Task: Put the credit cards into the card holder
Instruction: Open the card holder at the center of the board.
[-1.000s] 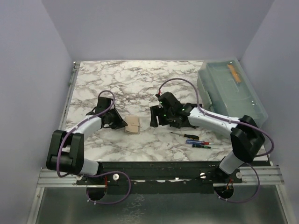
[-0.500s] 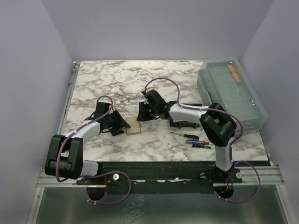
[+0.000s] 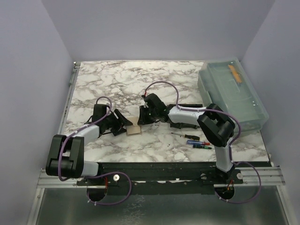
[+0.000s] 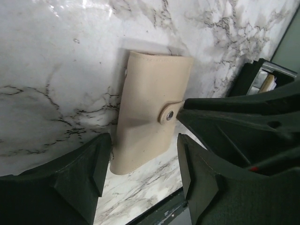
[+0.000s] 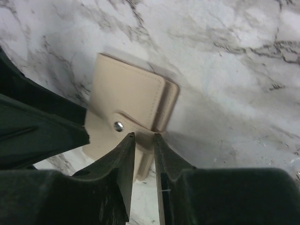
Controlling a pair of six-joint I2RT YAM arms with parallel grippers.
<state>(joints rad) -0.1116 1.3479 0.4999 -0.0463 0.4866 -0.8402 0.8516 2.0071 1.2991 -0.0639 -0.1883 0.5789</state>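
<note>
Card holder (image 4: 150,108): beige, lying folded flat on the marble worktop (image 4: 56,56), with its snap tab closing over the right edge.
Left gripper (image 4: 142,140): standing open, its fingers (image 4: 93,164) flanking the holder's near end.
Right gripper (image 4: 187,117): pointing in from the right, its black tip touching the snap tab.

Leather-look card holder (image 4: 150,117), glossy tabletop (image 4: 56,56)
Smooth matt beige skin, shiny metal snap (image 4: 169,115); marble-patterned surface gleams; jaws matt black plastic.

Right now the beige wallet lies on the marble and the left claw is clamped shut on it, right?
No: the left claw stands open, fingers either side of the beige wallet, per the left wrist view. It does lie on the marble.
</note>
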